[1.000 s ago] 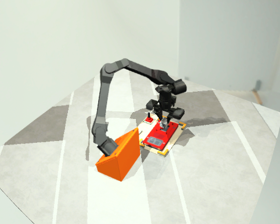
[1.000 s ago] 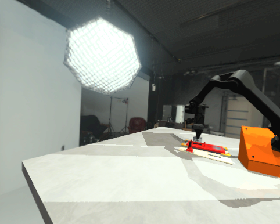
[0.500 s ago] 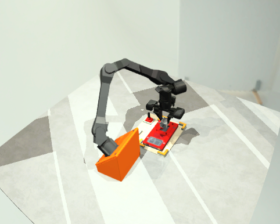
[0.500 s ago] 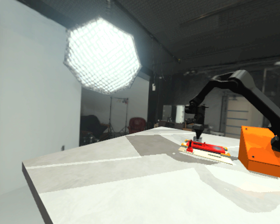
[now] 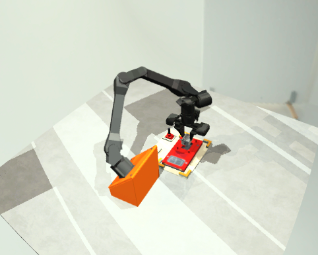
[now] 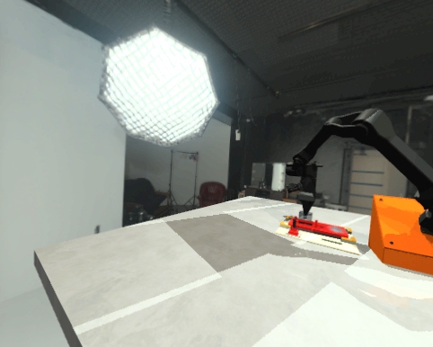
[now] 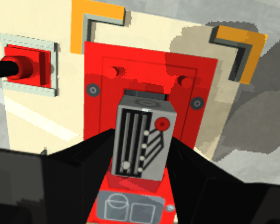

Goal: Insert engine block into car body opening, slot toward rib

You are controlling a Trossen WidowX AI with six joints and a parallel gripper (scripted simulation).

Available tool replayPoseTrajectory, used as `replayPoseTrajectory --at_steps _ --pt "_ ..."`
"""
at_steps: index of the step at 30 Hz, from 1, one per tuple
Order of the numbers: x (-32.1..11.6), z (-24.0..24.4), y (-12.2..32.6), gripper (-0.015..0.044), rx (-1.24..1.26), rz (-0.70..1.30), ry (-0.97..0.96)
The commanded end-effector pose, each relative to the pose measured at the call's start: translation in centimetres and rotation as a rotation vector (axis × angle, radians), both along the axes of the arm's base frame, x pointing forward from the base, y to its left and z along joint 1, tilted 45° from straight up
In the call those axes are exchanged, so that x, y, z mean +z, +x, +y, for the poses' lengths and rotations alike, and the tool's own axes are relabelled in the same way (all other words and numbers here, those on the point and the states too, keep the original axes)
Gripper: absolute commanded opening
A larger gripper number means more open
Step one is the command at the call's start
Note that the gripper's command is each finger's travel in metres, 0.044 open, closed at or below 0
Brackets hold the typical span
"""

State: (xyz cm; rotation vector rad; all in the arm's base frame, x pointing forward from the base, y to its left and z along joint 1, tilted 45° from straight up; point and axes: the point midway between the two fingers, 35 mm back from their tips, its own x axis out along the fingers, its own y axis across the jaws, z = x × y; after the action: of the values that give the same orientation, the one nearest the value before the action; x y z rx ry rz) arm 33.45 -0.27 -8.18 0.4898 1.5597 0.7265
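The gripper (image 5: 187, 135) (image 6: 305, 212) (image 7: 143, 150) points down and is shut on the grey engine block (image 5: 186, 141) (image 6: 306, 217) (image 7: 166, 150), one finger on each side. The block's top has dark slots on the left and a red disc on the right in the wrist view. The block stands up over the opening (image 7: 133, 94) of the red car body (image 5: 182, 154) (image 6: 331, 229) (image 7: 101, 122); a dark strip of the opening shows past its far edge. The block's lower end is hidden, so its depth cannot be told. The rib cannot be made out.
The car body lies on a cream board (image 5: 198, 160) (image 7: 66, 130) with orange corner brackets (image 7: 251, 57) (image 5: 185, 174). A red part with a black handle (image 5: 169, 135) (image 7: 28, 65) stands beside the car. Small red pegs (image 7: 185, 81) rise from the body. The orange base (image 5: 146, 178) (image 6: 403, 234) is nearby.
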Motion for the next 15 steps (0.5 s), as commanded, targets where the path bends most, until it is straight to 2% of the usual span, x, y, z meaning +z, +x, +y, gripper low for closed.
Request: replayPoseTrajectory --at_steps 1,15 --pt "-0.01 0.01 0.05 0.0159 -0.009 0.003 0.002" --pt "-0.15 0.16 -0.21 0.0159 0.028 -0.032 0.008"
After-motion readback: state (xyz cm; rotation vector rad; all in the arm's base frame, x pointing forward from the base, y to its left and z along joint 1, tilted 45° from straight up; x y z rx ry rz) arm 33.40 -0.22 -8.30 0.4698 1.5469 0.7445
